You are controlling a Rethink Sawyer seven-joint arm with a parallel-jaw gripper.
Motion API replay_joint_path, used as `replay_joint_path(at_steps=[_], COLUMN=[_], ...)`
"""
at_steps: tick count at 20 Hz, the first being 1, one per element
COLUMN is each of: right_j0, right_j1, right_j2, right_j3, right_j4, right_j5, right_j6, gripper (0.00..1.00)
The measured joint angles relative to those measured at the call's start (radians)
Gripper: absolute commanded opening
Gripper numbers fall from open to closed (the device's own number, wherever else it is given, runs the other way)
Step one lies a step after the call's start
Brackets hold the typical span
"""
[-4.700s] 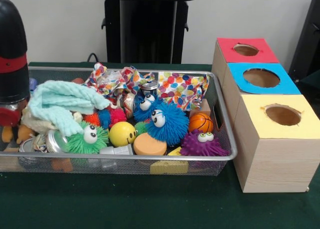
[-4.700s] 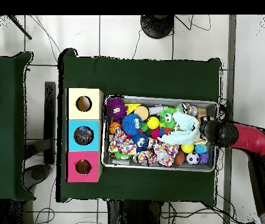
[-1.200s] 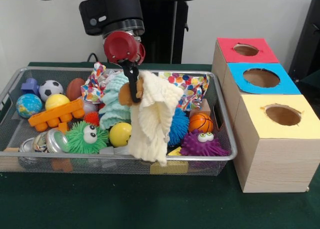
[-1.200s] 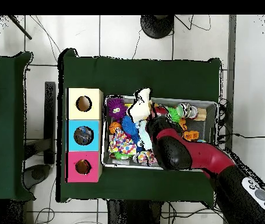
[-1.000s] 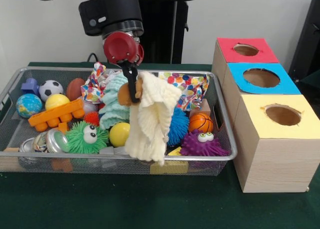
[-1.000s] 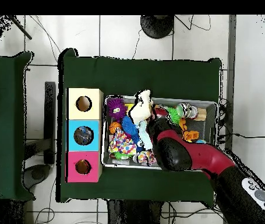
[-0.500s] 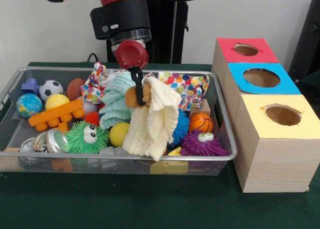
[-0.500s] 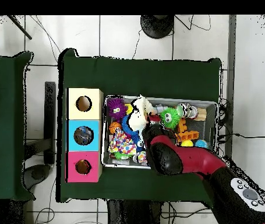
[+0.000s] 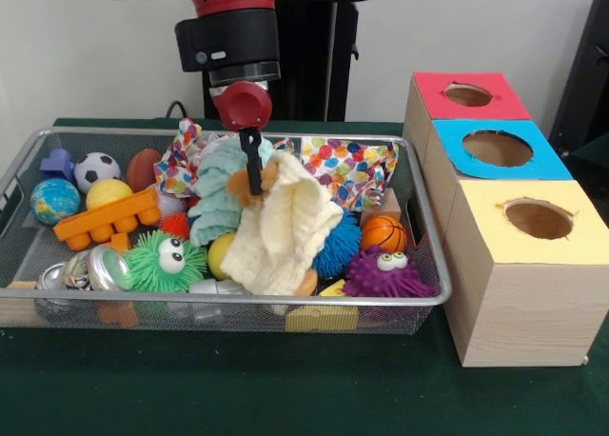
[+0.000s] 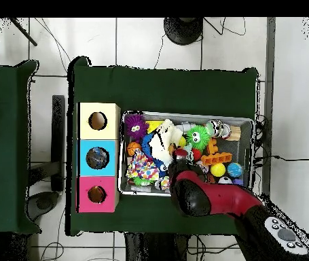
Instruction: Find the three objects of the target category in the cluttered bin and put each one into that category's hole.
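Observation:
My gripper [image 9: 252,177] hangs over the middle of the wire bin [image 9: 431,236], shut on a cream knitted cloth [image 9: 283,228] bunched with something brown at the grip. The cloth's lower end drapes onto the toys and covers part of a blue fuzzy ball [image 9: 340,247]. A mint green cloth [image 9: 217,196] stands bunched just behind it. A polka-dot cloth [image 9: 348,168] lies along the bin's back. In the overhead view the cream cloth [image 10: 158,141] shows beside my arm [image 10: 199,194], which hides the gripper. Three boxes stand beside the bin, with holes in red [image 9: 468,94], blue [image 9: 498,148] and yellow [image 9: 538,218] tops.
The bin also holds a soccer ball [image 9: 95,168], a globe ball [image 9: 48,200], an orange block toy [image 9: 107,217], a green fuzzy toy [image 9: 166,260], a basketball [image 9: 383,233], a purple fuzzy toy [image 9: 385,274] and metal cans [image 9: 95,269]. Green cloth covers the table [image 9: 238,388].
The gripper has risen with the cream cloth and shifted across the bin. The cloth hung free before; its lower end now rests on the toys.

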Motion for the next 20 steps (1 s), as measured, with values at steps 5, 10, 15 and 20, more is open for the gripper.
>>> replay_joint_path(at_steps=[5,10,15,20], right_j0=[-0.025,-0.038,-0.055,-0.074], right_j1=[-0.055,-0.143,-0.221,-0.262], right_j2=[0.01,0.037,0.08,0.117], right_j3=[0.056,0.098,0.118,0.118], right_j4=[0.017,0.049,0.082,0.115], right_j5=[0.0,0.0,0.004,0.035], right_j6=[0.019,0.041,0.055,0.055], gripper=[1.0,1.0,1.0,1.0])
